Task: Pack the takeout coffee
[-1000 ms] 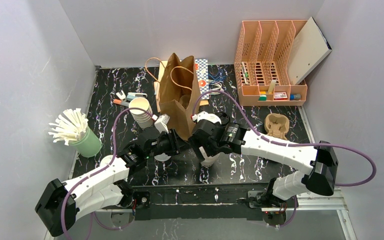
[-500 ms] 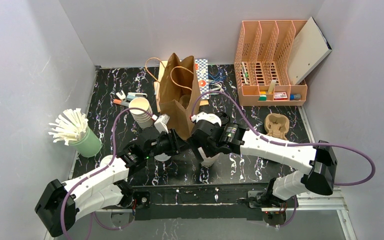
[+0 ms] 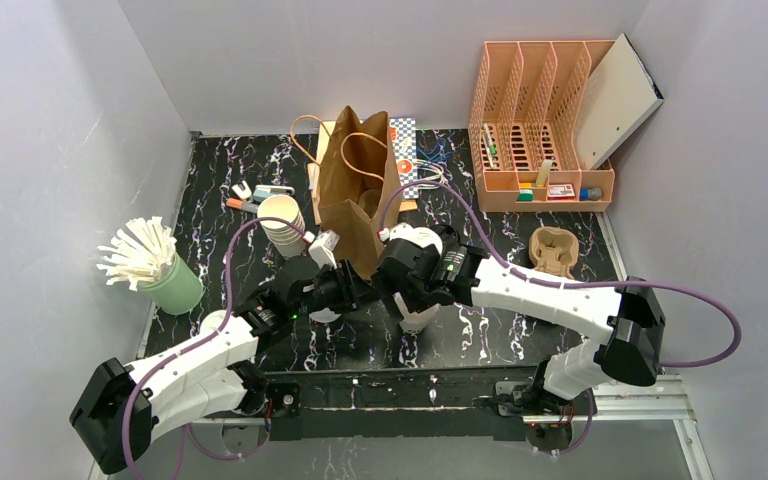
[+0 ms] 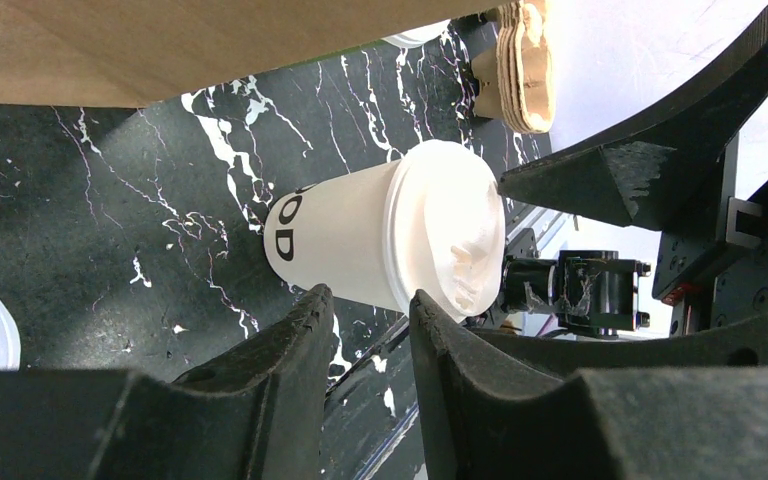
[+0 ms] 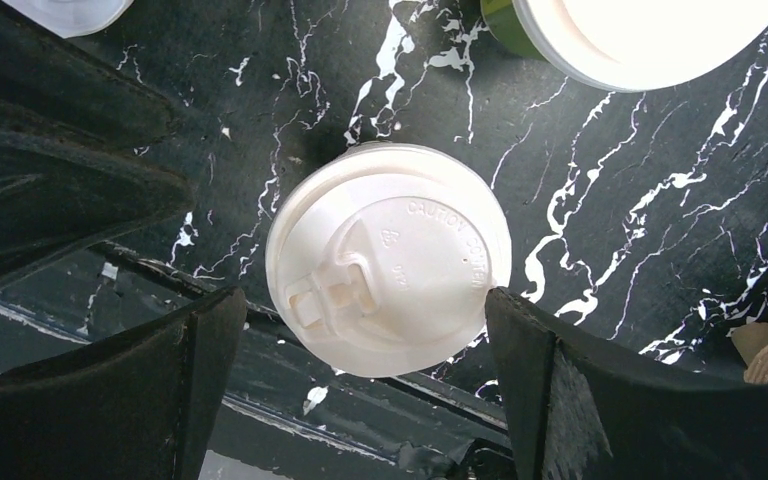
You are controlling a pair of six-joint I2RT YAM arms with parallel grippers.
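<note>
Cream cup (image 5: pixel 390 260) stands upright on the black marbled counter (image 3: pixel 520 330), close to the near edge and about midway along it, just in front of the brown paper bag (image 3: pixel 355 210). Its white sip lid is embossed with "CAUTION" along the rim; the rest of the raised lettering is too small to read. From the left wrist, the cream cup shows black letters "OD" on its side, the start of the word hidden round the curve.

The right gripper (image 5: pixel 362 295) hangs straight over this cup with its jaws spread wide, one finger on each side of the lid. The right-hand finger (image 5: pixel 540 390) sits just at the lid's edge; whether it touches I cannot tell. It grips nothing.

The left gripper (image 4: pixel 370 295) is held above the counter beside the cup on the left, its jaws a narrow gap apart and holding nothing.

The green cup (image 5: pixel 650 30), also capped in white, stands near the cream one.

A moulded pulp carrier (image 3: pixel 552 250) sits towards the right edge. A stack of lidless cups (image 3: pixel 282 222) stands left of the bag.
</note>
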